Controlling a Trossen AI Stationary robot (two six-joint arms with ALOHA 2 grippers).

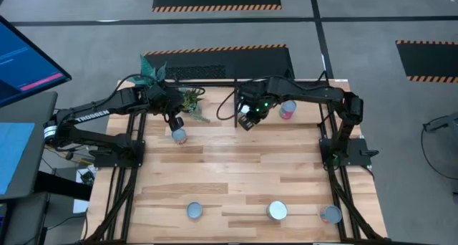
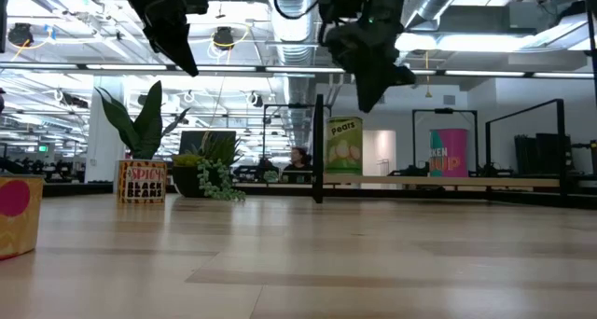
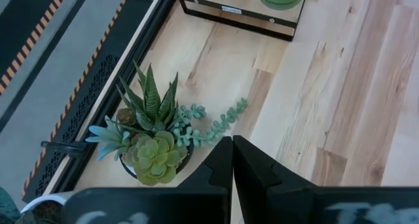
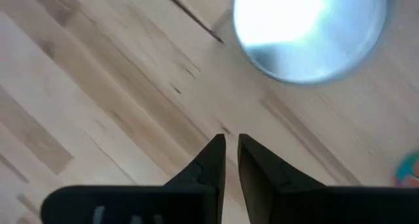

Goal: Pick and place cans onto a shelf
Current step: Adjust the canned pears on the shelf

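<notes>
Two cans stand in the shelf (image 2: 448,181) at the far right: a green-labelled can (image 2: 343,146) and a pink-labelled can (image 2: 449,153), whose top also shows in the high view (image 1: 288,110). A can with a blue-grey top (image 1: 179,135) stands on the table at the far left, beside the plants. Three more cans (image 1: 194,210) (image 1: 277,210) (image 1: 330,215) stand along the near edge. My left gripper (image 1: 174,122) hangs shut and empty, high above the table and just beyond the blue-grey can. My right gripper (image 1: 247,120) hangs part open and empty by the shelf's left end, with a shiny can top (image 4: 308,31) ahead of it.
Small potted plants (image 3: 154,145) stand at the far left edge, right by my left gripper. The shelf's black upright bar (image 2: 318,149) stands just left of my right gripper. A yellow-and-pink can (image 2: 19,212) sits close to the low camera. The middle of the wooden table (image 1: 243,173) is bare.
</notes>
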